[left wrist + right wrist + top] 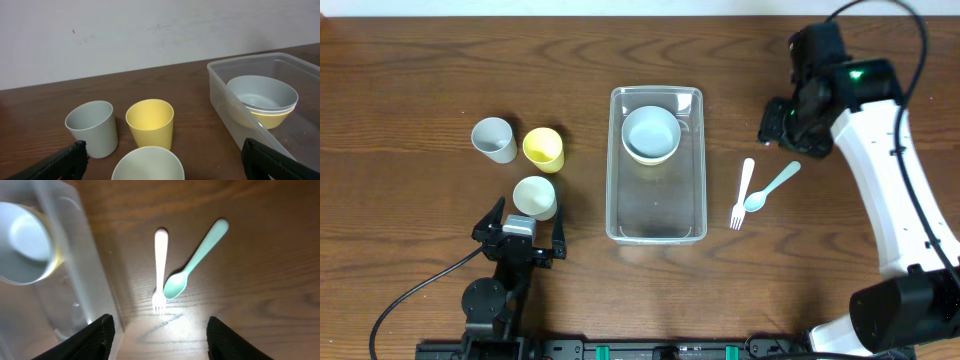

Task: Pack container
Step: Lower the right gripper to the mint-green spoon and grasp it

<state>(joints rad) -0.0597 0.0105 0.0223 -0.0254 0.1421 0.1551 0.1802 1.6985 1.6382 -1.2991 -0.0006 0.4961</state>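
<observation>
At centre, clear rectangular container point(655, 205), rounded corners

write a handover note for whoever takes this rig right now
Left tool: open, empty, flanking the pale cup, not closed on it.
Right tool: open, empty, above the fork and spoon.
Container: in the middle, two stacked bowls at its far end.
Done: bowls packed.
Left: grey cup, yellow cup and pale cup, all left of the container; fork and spoon, right of it.
</observation>
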